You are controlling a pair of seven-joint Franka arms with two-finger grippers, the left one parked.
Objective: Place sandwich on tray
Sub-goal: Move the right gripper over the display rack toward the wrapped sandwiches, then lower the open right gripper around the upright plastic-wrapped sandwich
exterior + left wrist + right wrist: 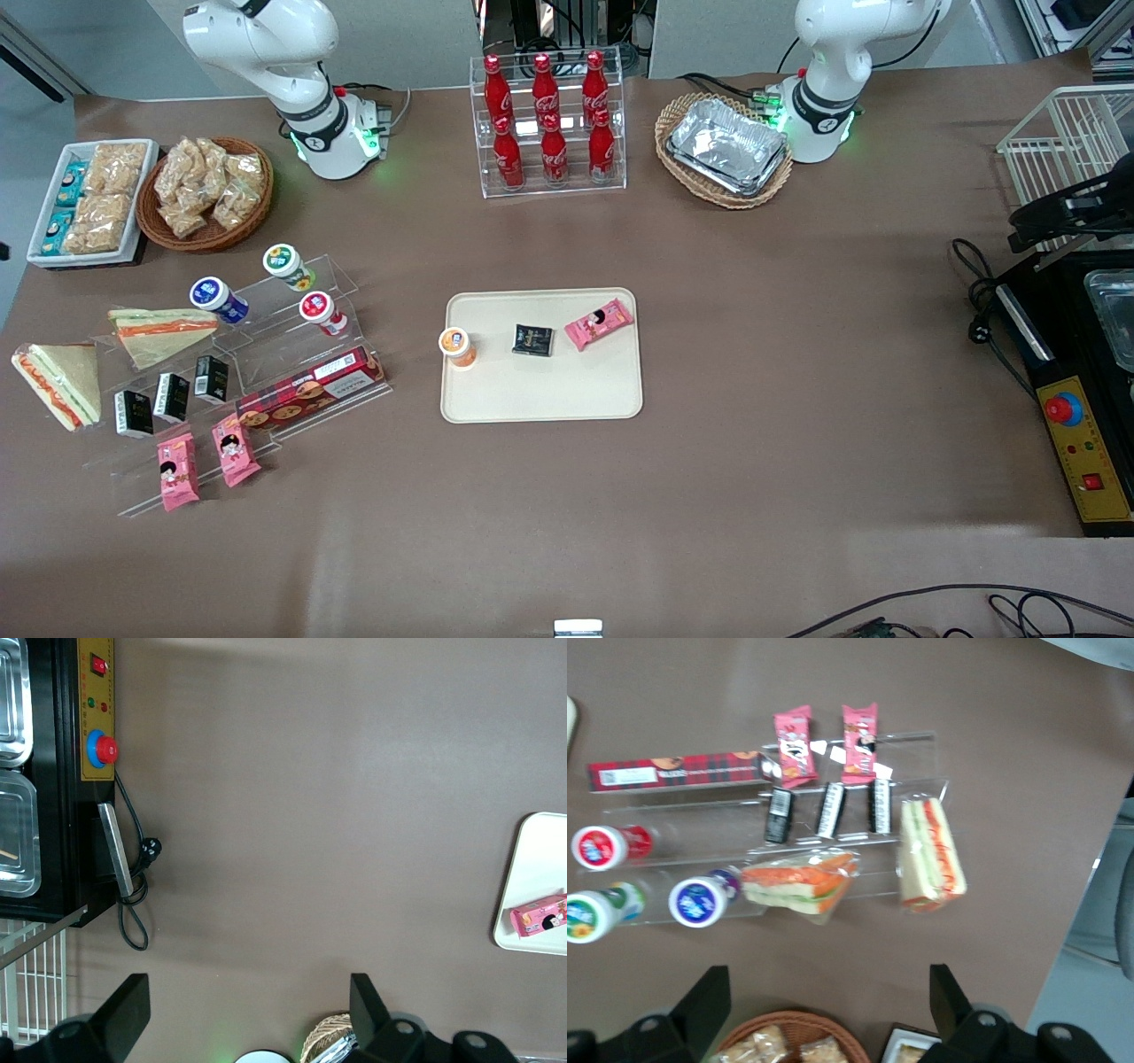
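The sandwich (58,383) (930,855) is a clear-wrapped wedge with orange-red filling and a green strip. It lies on the acrylic display stand near the working arm's end of the table. A similar wedge with a broad orange stripe (164,332) (799,886) lies beside it. The cream tray (540,394) (532,868) sits mid-table and holds an orange-lidded cup (457,346), a black packet (532,340) and a pink packet (599,323). My gripper (828,983) hovers open and empty high above the table, over the bare strip between the stand and the snack basket; the front view does not show it.
The stepped acrylic stand (266,372) also carries lidded cups, black packets, a red biscuit box and pink packets. A wicker basket of snack bags (205,190) (788,1041) and a white tray of packets (93,199) lie farther from the front camera. A cola bottle rack (549,124) stands beside the working arm's base.
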